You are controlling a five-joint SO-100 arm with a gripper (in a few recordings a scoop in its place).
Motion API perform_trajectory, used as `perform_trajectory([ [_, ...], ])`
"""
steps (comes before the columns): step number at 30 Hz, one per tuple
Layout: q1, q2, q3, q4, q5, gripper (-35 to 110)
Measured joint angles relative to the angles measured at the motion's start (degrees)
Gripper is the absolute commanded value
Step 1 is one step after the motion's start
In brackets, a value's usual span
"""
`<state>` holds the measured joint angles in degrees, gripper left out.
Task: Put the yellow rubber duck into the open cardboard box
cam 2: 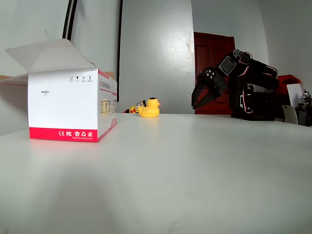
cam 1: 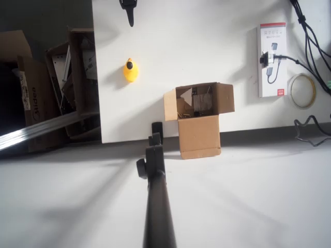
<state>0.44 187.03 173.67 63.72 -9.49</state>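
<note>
On the table, duck sits apart from claw.

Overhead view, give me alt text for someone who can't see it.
A yellow rubber duck sits alone on a white table, up and left of an open cardboard box at the table's near edge. A white and red product box lies at right, and the dark end effector pokes in from the top.

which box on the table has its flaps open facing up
The small brown cardboard box near the table's front edge in the overhead view; the white-and-red printed carton lies flat.
</note>
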Motion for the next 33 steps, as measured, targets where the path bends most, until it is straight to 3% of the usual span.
perform_trajectory([
  [33, -1.7, 0.0, 0.0, 0.0, 0.0, 0],
])
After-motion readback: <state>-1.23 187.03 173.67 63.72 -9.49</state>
